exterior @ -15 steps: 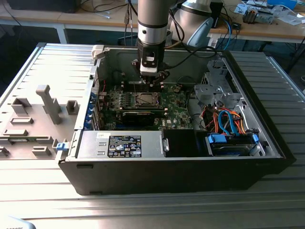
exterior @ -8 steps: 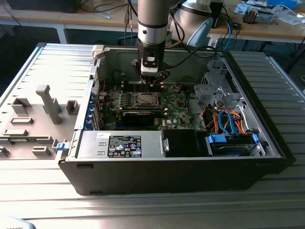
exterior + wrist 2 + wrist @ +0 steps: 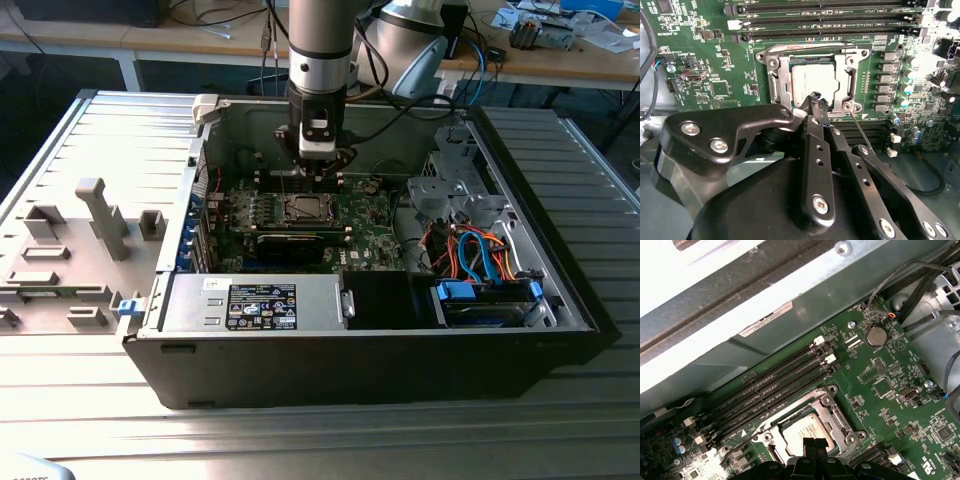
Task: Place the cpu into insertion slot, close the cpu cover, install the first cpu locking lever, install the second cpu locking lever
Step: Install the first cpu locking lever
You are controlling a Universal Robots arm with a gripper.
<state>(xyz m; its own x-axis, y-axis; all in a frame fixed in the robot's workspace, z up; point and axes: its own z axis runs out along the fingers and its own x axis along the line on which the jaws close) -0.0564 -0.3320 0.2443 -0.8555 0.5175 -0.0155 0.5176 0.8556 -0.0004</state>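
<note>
The cpu (image 3: 812,80) (image 3: 801,429), a dull silver square, lies flat in the insertion slot (image 3: 303,208) on the green board. The cpu cover (image 3: 781,75) (image 3: 832,412), a silvery frame with a cut-out centre, lies down around the chip. A thin metal lever rod (image 3: 862,132) runs slanting away from one corner of the cover. My gripper (image 3: 816,97) (image 3: 812,444) (image 3: 318,172) hangs just above the cover's edge beside the chip. Its black fingertips are pressed together, and I see nothing between them.
Rows of narrow memory slots (image 3: 830,20) (image 3: 770,385) run beside the socket, close to the case's grey wall (image 3: 740,305). The power supply (image 3: 255,305) and orange and blue cables (image 3: 480,250) fill the case's front and the exterior view's right. A grey fixture (image 3: 70,250) stands outside on the exterior view's left.
</note>
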